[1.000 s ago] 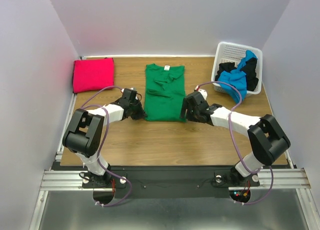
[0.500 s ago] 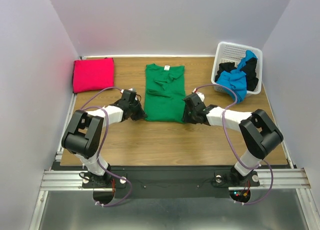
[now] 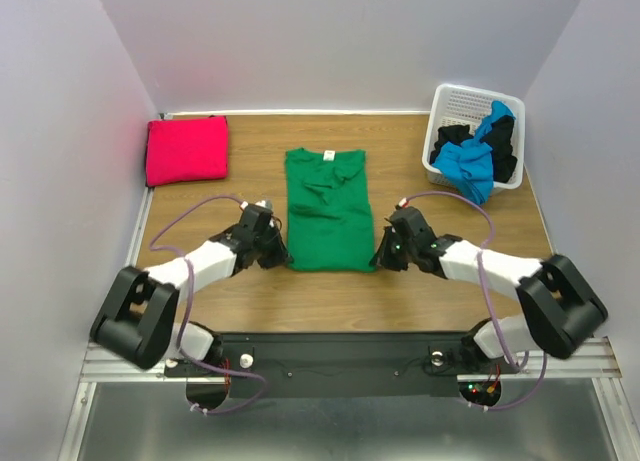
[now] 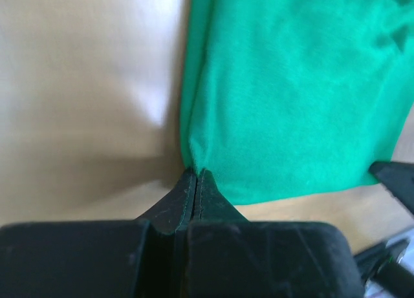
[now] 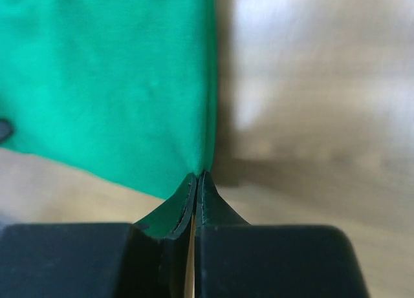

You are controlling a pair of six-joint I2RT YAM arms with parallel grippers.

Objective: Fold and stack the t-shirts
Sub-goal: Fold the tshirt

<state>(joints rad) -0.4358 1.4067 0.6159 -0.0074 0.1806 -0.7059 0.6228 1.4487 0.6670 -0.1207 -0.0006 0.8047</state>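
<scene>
Both your arms reach low and forward over the desk (image 3: 300, 296), elbows folded down near its surface, forearms angled in toward the green shirt (image 3: 327, 211) from either side. The left tool (image 3: 281, 255) sits at that shirt's near left corner. From the left wrist its fingers are pressed together with the cloth edge pinched at their tips (image 4: 196, 175). The right tool (image 3: 382, 258) is at the near right corner, fingers likewise together on the hem (image 5: 197, 176).

The green shirt lies flat, collar away from you. A small pale tag at its collar is too small to read.

A second ago your right tool stood apart beside the green shirt's right edge, farther up its side; now it is clamped at the corner. Both arms have drawn back toward their bases, and the green shirt has slid with them.

The red shirt (image 3: 187, 149) lies folded to the far left of the green shirt. To the far right of the green shirt, the basket (image 3: 460, 101) holds a blue shirt (image 3: 468, 166) and a black shirt (image 3: 505, 141).
</scene>
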